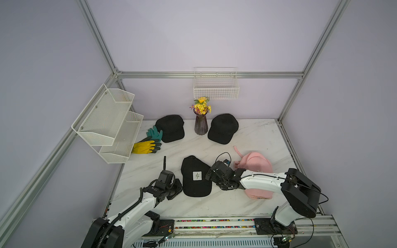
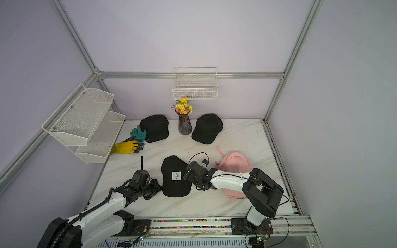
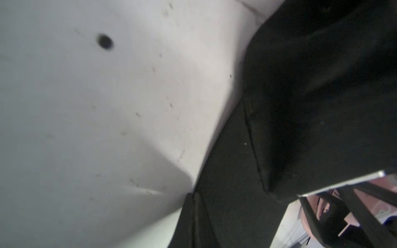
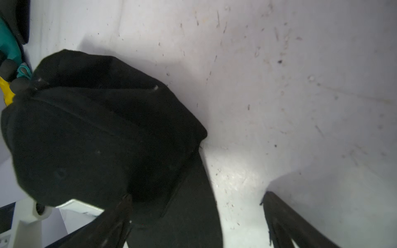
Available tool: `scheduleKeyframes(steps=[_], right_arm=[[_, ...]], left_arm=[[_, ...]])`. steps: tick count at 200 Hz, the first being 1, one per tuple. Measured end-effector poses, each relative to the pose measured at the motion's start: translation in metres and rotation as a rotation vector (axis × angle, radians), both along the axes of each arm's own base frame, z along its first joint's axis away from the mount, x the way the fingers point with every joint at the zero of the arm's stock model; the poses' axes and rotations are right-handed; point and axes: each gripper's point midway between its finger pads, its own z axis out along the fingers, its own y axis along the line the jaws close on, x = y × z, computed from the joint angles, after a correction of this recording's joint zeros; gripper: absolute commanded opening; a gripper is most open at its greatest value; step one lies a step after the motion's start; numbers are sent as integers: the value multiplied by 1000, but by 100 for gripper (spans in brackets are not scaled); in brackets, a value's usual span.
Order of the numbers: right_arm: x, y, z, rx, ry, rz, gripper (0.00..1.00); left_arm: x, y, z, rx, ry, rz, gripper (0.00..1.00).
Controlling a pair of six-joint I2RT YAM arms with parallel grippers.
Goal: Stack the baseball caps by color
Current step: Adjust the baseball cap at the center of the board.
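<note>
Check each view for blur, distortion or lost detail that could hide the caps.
In both top views light is even and focus sharp, though the wide lens splays the frame posts and the rear black caps show almost no texture. Left wrist view: too close, the patch cap is a blurred dark mass. Right wrist view: that cap is soft-edged; table specks stay readable.

Left fingers (image 3: 190, 223) together, right fingers (image 4: 285, 219) wide apart, both arms low
</note>
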Motion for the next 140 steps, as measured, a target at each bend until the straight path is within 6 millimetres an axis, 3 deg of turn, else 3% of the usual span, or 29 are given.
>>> scheduleKeyframes(steps=[13,37,63,112,140], right_arm=[[1,-3,0,5,-1,-1,97],[1,-2,3,22,-16,23,97],[2,10,11,61,-53,100,97],[11,32,35,92,-155,234,97],[30,33,41,88,-198,235,97]], left_arm=[[-2,-7,-1,2,-2,-16,2],[2,-15,3,12,-22,-19,28],[16,-8,16,64,-92,15,40],[64,9,77,164,-307,70,56],[93,26,82,187,-337,123,76]])
